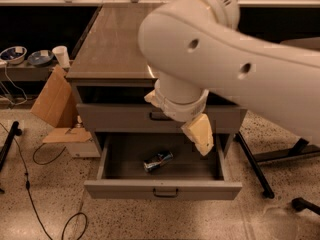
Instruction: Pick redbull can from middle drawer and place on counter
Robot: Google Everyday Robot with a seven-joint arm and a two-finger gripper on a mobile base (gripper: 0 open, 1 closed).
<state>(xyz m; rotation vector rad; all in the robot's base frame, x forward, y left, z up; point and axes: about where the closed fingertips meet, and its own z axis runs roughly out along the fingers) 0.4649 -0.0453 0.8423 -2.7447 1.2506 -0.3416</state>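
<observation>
The redbull can [158,161] lies on its side on the dark floor of the middle drawer [162,188], which is pulled out. The can is near the drawer's centre, with its silver end facing front left. My gripper [198,134] hangs from the big white arm [235,69]. It is above the drawer's right half, up and to the right of the can and not touching it. The glossy brown-grey counter [112,44] shows at the left. The arm hides its right part.
A closed drawer [115,118] sits above the open one. Cardboard sheets [55,101] lean at the cabinet's left. A white cup [62,56] and two bowls [14,54] stand on a low shelf at far left. Cables [30,189] lie on the floor. Black stand legs [255,166] are at right.
</observation>
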